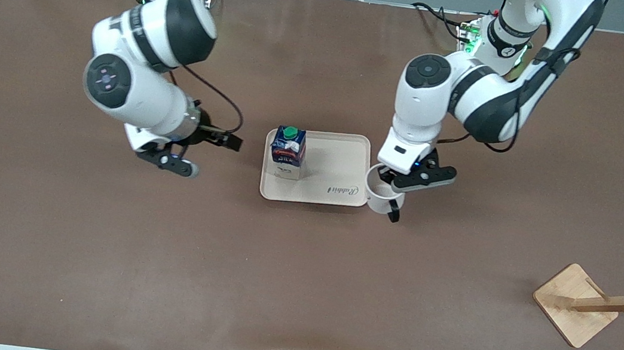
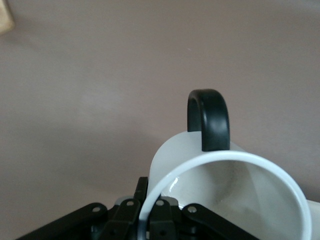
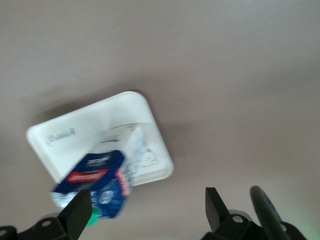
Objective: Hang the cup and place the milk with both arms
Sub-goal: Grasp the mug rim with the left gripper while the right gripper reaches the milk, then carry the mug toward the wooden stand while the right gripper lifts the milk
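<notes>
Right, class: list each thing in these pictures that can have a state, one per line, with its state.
milk: upright on the tray, cap on, not held.
cup: gripped at its rim by the left tool, beside the tray.
right tool: open, empty, over the table beside the tray.
wooden rack: nothing hung on it.

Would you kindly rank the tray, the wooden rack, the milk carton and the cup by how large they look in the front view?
1. Tray, clearly the largest.
2. Wooden rack; cut off by the picture's edge, so its full extent is unsure.
3 and 4. Milk carton and cup: look alike, and the left claw covers part of the cup, so unranked.
</notes>
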You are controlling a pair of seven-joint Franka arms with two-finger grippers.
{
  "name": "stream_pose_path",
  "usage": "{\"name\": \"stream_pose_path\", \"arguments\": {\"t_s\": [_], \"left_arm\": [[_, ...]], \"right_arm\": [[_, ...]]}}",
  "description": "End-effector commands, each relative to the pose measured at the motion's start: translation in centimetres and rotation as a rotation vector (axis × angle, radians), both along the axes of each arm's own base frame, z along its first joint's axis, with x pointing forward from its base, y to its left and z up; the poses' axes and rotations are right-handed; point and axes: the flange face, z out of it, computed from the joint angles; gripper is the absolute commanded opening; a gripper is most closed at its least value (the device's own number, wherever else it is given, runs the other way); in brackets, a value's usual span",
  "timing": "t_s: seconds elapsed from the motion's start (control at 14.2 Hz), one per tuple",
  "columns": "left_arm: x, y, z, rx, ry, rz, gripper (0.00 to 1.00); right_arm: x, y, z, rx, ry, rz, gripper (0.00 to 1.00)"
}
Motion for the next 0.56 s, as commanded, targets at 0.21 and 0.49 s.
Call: {"name": "stream_pose_path", "arguments": {"t_s": [0.21, 0.49], "left_arm": [[5.8, 8.7, 7.8, 0.023, 0.140, -0.122, 0.00], [8.1, 18.1, 9.8, 0.058, 0.203, -0.243, 0.00]], "right_arm": [[-3.8, 9.9, -4.4, -0.002, -0.042, -0.042, 1.00], [-5.8, 12.6, -9.3, -0.103, -0.048, 0.054, 1.00]]}}
